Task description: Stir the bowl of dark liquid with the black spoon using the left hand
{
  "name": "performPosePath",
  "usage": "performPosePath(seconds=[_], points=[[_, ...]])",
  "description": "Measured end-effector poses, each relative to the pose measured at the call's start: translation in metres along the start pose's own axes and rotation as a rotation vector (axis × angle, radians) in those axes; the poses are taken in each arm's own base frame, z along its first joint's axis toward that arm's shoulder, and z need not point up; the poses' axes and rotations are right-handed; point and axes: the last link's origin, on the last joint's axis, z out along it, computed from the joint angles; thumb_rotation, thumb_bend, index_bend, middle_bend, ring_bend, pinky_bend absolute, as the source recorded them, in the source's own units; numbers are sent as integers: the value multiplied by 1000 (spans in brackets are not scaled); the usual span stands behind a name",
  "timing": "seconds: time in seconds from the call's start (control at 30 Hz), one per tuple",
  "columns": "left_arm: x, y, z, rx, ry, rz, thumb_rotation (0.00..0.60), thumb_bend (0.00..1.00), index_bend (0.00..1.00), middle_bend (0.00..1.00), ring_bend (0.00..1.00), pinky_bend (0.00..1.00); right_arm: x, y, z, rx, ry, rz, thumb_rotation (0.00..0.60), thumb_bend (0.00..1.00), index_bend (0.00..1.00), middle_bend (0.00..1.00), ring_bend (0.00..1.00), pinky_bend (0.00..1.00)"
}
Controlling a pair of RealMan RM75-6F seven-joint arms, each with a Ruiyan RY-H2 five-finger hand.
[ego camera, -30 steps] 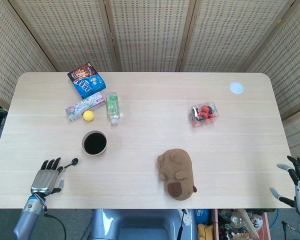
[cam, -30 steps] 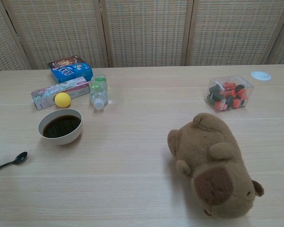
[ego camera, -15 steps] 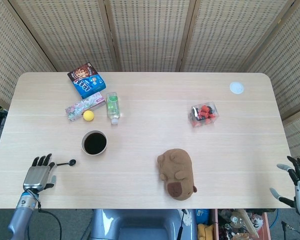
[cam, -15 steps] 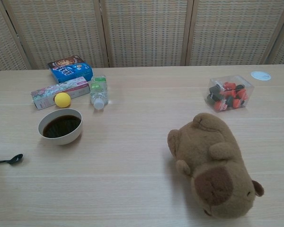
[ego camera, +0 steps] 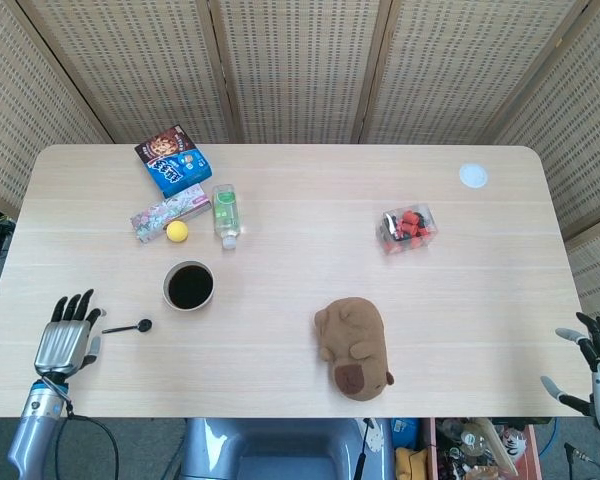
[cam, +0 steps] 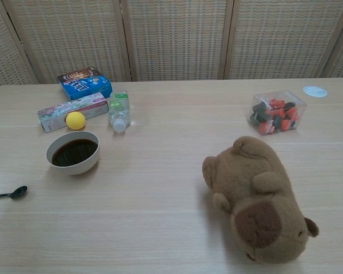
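Observation:
A white bowl of dark liquid stands on the left half of the table. The black spoon lies flat on the table to the bowl's front left, its scoop end toward the bowl. My left hand rests at the table's front left corner with fingers spread, just left of the spoon's handle and holding nothing. My right hand hangs off the table's front right corner, fingers apart and empty. Neither hand shows in the chest view.
Behind the bowl lie a yellow ball, a pink packet, a blue box and a small bottle. A brown plush animal lies at front centre. A clear box of red and black pieces and a white lid sit right.
My left hand has drawn back left toward the table's corner, leaving the spoon lying on the table. The spoon has shifted slightly left. The right hand has not moved.

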Motion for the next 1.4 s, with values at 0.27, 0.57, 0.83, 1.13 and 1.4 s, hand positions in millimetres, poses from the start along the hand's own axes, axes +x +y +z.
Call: performPosePath(seconds=[0.27,0.57,0.83,1.13,1.4], points=[[-2,-1,13,25,22,14,600,279,398,0,0,0,0,1,0,-3,-2,-2,600,299,328,207,92,212],[-8,11,23,17,11,33,600,261,460,3,0,0,1,1,-1,-8,3,-4,600,299,328,206,92,212],[-15,14,34,31,-2,12,600,261,488,9,0,0,3,4,-3,-19,6,-10,600,299,328,206,92,212],[-16,18,45,28,-13,17,600,292,493,9,0,0,3,4,-4,-27,5,-16,600,299,328,207,92,212],[-18,19,48,26,-33,7,600,347,493,9,0,0,4,4,-5,-32,4,-20,600,299,328,207,92,212]])
